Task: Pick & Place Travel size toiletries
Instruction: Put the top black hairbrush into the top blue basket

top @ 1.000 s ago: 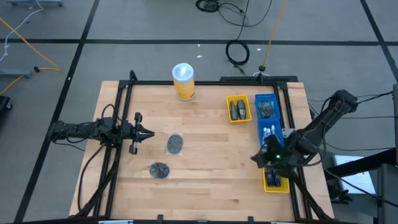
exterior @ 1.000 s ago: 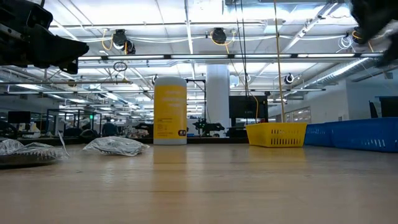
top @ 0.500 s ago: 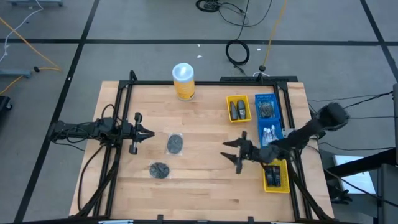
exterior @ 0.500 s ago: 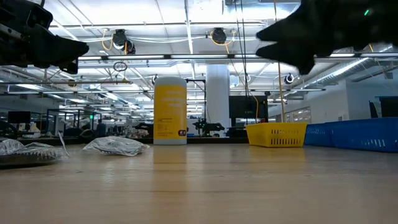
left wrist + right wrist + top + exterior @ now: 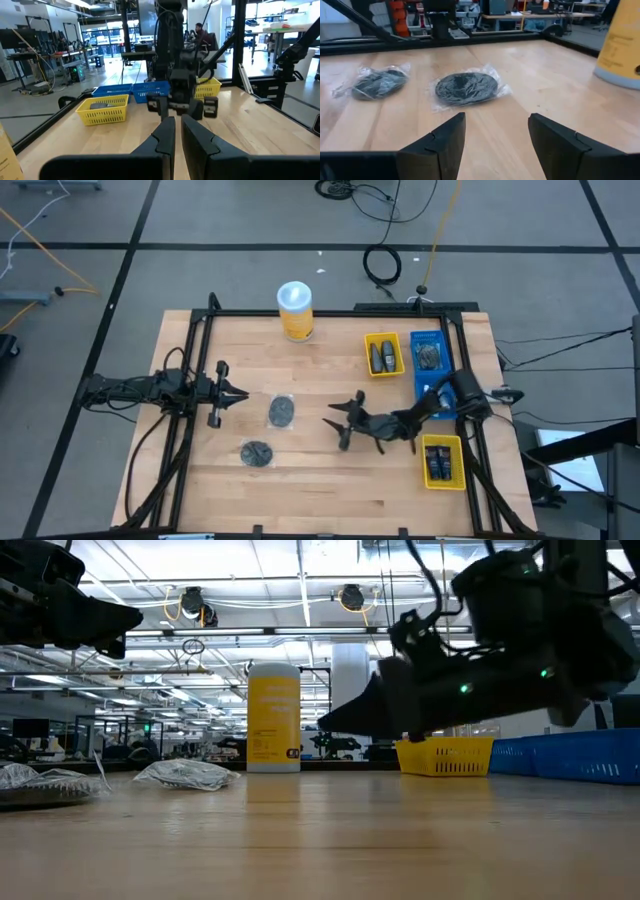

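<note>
Dark grey pouch [image 5: 282, 412] lying on wooden tabletop [image 5: 320, 480], second pouch [image 5: 256, 452] just beside it. Right gripper [image 5: 343, 423], swung over from yellow tray [image 5: 443, 463], now half open near first pouch, apparently approaching. Left gripper [image 5: 238, 394] parked beyond, narrow.
</note>
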`<state>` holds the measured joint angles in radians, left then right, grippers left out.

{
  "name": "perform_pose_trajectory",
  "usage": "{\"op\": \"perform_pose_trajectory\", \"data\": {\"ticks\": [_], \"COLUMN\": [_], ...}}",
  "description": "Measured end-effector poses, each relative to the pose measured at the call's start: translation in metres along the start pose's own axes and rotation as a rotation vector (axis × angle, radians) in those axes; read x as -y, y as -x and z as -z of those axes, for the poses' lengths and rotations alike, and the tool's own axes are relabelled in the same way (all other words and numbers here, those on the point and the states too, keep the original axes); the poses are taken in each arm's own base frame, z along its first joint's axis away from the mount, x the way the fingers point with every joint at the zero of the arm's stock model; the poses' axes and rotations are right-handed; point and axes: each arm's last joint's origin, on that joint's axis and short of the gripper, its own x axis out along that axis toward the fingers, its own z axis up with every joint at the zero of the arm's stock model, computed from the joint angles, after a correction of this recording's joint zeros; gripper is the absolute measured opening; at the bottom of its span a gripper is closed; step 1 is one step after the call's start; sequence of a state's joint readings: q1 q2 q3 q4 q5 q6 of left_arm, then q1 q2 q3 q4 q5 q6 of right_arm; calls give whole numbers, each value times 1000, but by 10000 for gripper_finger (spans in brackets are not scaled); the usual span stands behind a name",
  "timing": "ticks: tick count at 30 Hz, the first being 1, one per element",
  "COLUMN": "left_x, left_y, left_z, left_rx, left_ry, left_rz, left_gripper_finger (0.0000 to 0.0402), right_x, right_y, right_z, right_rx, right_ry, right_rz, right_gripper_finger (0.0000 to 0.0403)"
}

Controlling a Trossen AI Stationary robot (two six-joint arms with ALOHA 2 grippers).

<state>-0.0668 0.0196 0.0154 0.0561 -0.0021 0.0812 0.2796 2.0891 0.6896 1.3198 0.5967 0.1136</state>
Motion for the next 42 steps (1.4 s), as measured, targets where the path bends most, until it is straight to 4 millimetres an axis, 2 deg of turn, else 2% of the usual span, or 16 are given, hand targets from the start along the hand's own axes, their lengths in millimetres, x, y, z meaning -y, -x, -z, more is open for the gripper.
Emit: {"op": "perform_pose_trajectory", "data": {"ticks": [6, 14, 17, 21, 25, 31, 36, 42], "left_x": [0, 0, -1, -2, -5, -6, -5, -3], "left_y": [0, 0, 0, 2, 3, -5, -16, -32], "left_z": [0, -1, -6, -18, -24, -16, -2, -2], "left_rx": [0, 7, 66, 185, 260, 159, -12, -202], "left_ry": [0, 15, 89, 301, 302, 214, 141, 15], "left_rz": [0, 0, -1, 10, -86, -153, -166, -152], "left_gripper_finger": [33, 33, 33, 33, 33, 33, 33, 42], "right_x": [-7, -6, -6, -6, -6, -5, -2, -1], "right_y": [-10, -11, -11, -11, -11, -11, -13, -13], "right_z": [16, 24, 24, 24, 24, 24, 25, 27], "right_rx": [-25, -51, -51, -54, -54, -56, -65, -82], "right_ry": [14, 1, -3, -1, -1, 0, 4, -3], "right_rz": [0, 7, 6, 7, 7, 9, 21, 28], "right_gripper_finger": [208, 208, 208, 208, 208, 208, 208, 208]}}
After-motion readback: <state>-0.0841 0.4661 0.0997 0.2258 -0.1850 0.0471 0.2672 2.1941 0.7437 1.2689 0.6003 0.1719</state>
